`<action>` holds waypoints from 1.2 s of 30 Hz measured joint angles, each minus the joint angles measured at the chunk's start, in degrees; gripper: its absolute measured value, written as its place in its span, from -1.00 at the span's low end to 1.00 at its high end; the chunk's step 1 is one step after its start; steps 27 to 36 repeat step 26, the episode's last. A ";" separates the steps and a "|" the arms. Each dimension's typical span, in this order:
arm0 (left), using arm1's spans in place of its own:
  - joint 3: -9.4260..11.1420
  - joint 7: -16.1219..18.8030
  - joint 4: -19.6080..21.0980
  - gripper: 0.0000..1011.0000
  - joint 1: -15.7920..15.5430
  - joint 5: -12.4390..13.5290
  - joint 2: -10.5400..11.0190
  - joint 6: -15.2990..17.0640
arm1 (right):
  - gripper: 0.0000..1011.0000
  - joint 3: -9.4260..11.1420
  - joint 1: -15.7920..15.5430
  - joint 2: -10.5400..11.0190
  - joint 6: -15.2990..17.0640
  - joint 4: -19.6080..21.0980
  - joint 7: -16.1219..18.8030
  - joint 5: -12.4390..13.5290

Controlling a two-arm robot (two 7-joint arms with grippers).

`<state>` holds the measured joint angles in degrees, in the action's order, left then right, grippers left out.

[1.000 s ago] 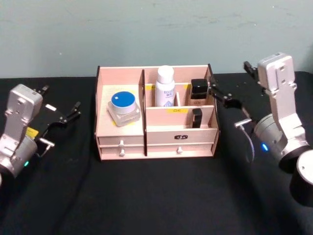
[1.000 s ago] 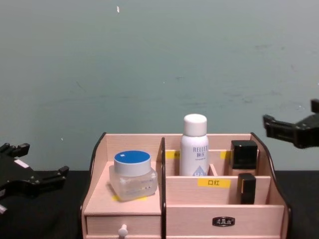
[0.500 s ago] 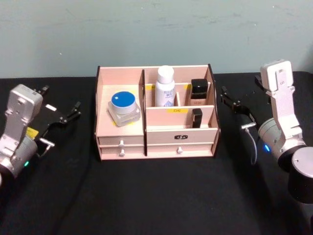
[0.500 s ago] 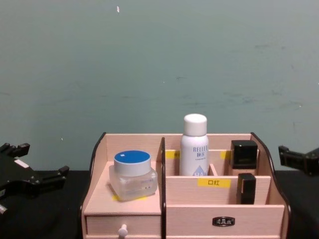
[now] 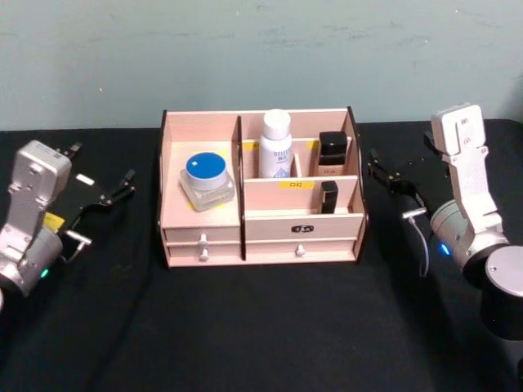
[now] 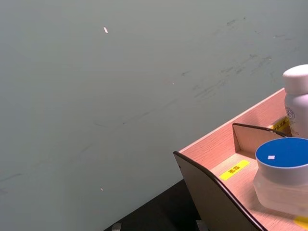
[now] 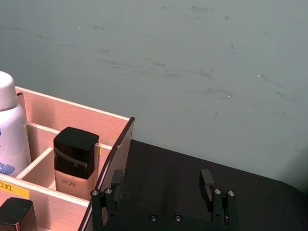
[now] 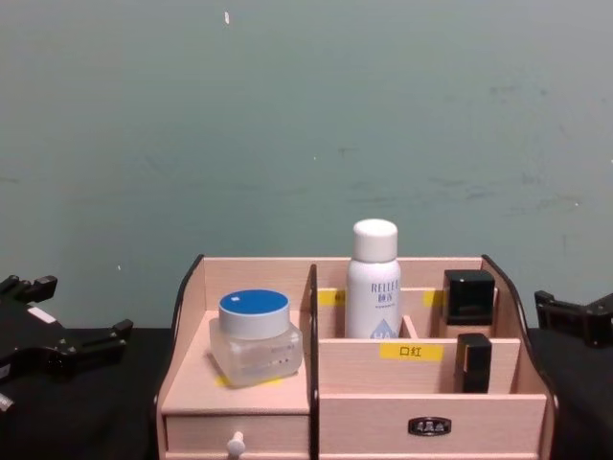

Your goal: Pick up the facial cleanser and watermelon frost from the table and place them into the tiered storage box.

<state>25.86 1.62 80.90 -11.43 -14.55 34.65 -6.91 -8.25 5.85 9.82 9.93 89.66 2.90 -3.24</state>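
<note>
Pale matt wooden tiered storage box (image 5: 261,224) — black, seemingly cloth table (image 5: 261,327), glossy blue-lidded jar (image 5: 206,180).

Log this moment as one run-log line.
left tool: open, parked left of box | right tool: open, empty, right of box | in box: jar, white bottle, two black-capped items

Bare table (image 5: 261,327) lies at six o'clock of the box (image 5: 260,237); bottles and jar (image 5: 206,180) crowd its compartments.
</note>
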 joint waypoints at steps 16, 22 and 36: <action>0.00 0.00 0.00 0.98 0.00 0.00 0.00 0.00 | 0.98 -0.09 -0.07 0.07 -0.16 0.17 0.00 0.16; 0.00 0.00 0.00 0.98 0.00 0.00 0.00 0.00 | 0.98 -0.09 -0.07 0.10 -0.20 0.22 0.00 0.20; 0.00 0.00 0.00 0.98 0.00 0.00 0.00 0.00 | 0.98 -0.09 -0.07 0.10 -0.22 0.23 0.00 0.22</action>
